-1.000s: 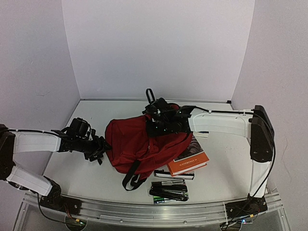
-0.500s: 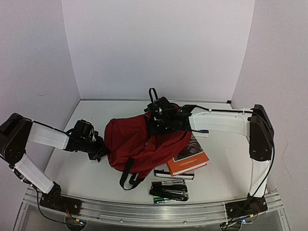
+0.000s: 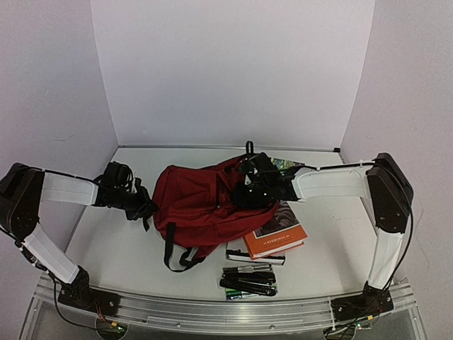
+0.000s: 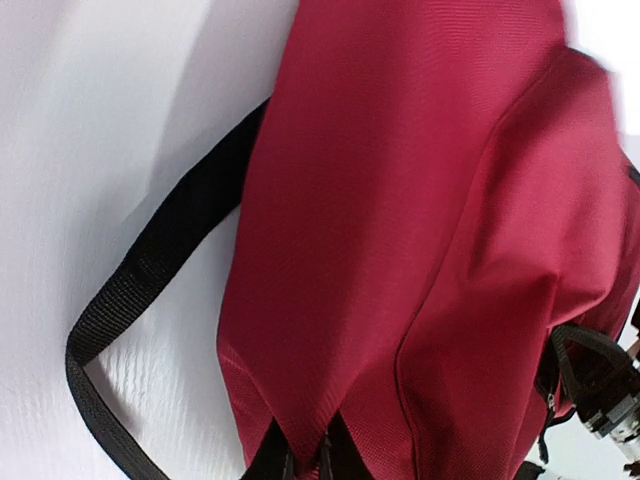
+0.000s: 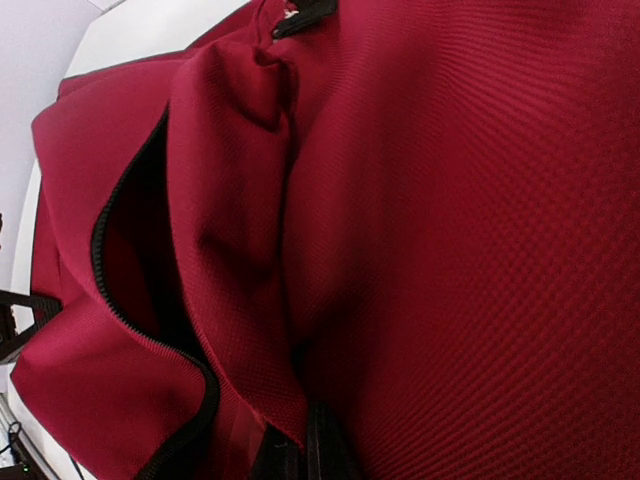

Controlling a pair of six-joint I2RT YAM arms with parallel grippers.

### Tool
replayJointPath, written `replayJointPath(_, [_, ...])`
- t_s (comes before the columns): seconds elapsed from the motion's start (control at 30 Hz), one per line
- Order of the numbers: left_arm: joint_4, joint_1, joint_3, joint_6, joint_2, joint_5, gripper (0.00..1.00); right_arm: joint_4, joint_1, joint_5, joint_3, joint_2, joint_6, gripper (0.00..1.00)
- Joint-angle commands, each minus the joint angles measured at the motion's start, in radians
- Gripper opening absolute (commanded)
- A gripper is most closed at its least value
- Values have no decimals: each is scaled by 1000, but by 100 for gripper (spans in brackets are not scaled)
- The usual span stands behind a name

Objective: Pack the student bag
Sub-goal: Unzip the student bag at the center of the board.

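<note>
The student bag (image 3: 195, 205), dark red with black straps, lies in the middle of the table, stretched between both arms. My left gripper (image 3: 147, 207) is shut on a fold of fabric at the bag's left end. In the left wrist view that fold of the bag (image 4: 420, 200) sits pinched between my left gripper (image 4: 305, 462). My right gripper (image 3: 245, 194) is shut on fabric at the bag's right end, near the black handle (image 3: 249, 149). In the right wrist view my right gripper (image 5: 300, 458) pinches cloth beside the bag's open zipper (image 5: 150, 330).
An orange book (image 3: 277, 239) lies right of the bag on the table. Several markers (image 3: 248, 280) lie near the front edge. A black shoulder strap (image 3: 170, 248) loops out in front of the bag. Something green (image 3: 284, 164) shows behind the right forearm.
Both grippers closed on the bag's fabric. The right gripper moved right, and the bag's strap loop swung left.
</note>
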Motion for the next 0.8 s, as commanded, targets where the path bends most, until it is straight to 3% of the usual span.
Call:
replayJointPath(0.0, [-233,-35,217,173,-76,-165,28,25,-5,-46,-24,-51,22,0])
replayJointPath(0.17, [-359,-153,389,194,-48,-314,59,61,-5,-65,-36,-59,30,0])
replayJointPath(0.27, [-422,-240,490,202,25,-418,69,77,-5,-77,-32,-62,32,0])
replayJointPath(0.63, [-345,-395,694,230,258,-297,97,106,-5,-89,-34,-65,39,0])
replayJointPath(0.77, [-373,-420,754,241,321,-296,100,113,-5,-91,-43,-66,42,0])
